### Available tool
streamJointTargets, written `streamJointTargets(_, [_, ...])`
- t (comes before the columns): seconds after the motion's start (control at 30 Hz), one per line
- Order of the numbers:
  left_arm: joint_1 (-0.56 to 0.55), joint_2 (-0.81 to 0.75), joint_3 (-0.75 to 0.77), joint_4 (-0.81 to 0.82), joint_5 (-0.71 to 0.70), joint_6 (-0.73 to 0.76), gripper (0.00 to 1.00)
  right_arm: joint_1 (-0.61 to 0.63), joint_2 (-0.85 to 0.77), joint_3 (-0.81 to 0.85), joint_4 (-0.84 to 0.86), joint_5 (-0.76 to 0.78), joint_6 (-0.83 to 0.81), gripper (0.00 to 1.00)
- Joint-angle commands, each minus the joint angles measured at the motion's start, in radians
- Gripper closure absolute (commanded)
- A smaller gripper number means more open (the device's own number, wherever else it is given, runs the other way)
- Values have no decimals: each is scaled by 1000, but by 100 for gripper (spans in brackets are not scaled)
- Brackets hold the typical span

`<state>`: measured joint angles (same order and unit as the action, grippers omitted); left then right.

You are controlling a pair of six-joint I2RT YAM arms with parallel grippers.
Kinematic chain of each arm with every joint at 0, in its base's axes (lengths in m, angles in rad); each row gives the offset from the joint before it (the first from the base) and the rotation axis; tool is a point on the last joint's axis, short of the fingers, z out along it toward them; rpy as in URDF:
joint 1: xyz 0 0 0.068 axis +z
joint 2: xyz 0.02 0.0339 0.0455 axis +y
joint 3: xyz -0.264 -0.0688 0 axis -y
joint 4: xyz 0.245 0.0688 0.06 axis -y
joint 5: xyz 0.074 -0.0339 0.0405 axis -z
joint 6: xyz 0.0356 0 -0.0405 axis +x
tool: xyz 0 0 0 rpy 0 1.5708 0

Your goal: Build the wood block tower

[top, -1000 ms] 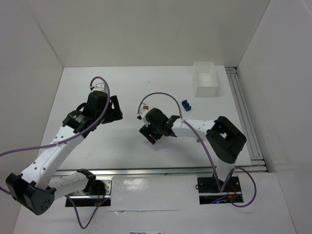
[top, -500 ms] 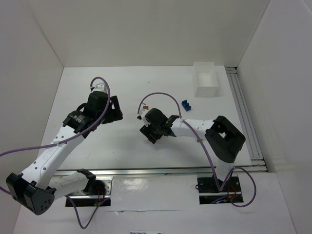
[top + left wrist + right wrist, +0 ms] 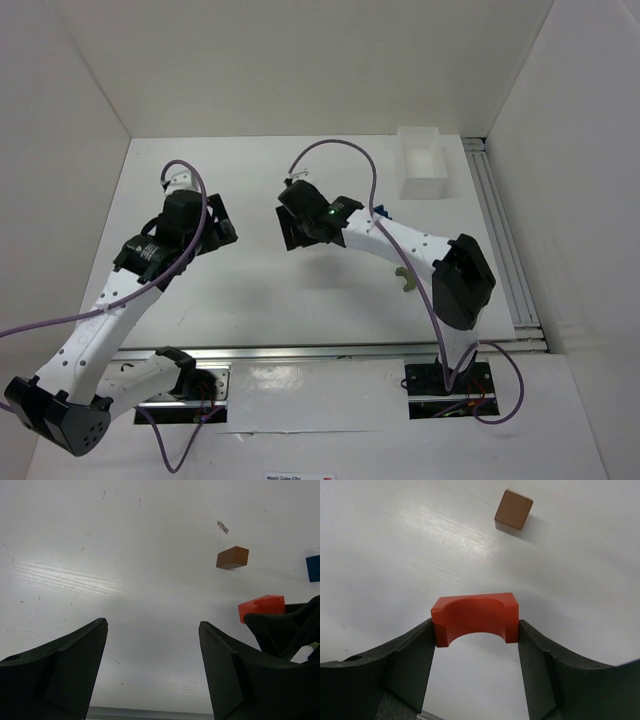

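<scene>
My right gripper is shut on a red notched block, gripped by its two ends and held above the table with the arch facing down. A brown block lies on the table ahead of it. In the left wrist view the brown block is at the upper right, the red block sits in the right gripper's black fingers, and a blue block shows at the right edge. My left gripper is open and empty. In the top view the two grippers face each other. No stack shows.
A white rectangular bin stands at the back right. A small pale green piece lies by the right arm's forearm. The blue block peeks out behind the right arm. Side walls close in the table, and a rail runs along the right.
The right gripper has risen and swung toward the back with the red block in it. The left gripper has drawn back to the left. The pale green piece has come into view.
</scene>
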<state>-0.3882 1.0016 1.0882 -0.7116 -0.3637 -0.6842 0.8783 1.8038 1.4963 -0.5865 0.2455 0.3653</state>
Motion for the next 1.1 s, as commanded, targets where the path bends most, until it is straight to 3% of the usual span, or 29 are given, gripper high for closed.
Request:
streamJointTargets(0.0, [12,-14,-4,9,-9,-8,14,-2,52,111,-127,89,184,39])
streamJointTargets(0.33, [12,-4,-4,9,-9,-8,14,-41,249,363,-196,179,291,39])
streamJointTargets(1.07, [22,-15,-13,9,-9,11,14,-78,376,456,-179,230,314,39])
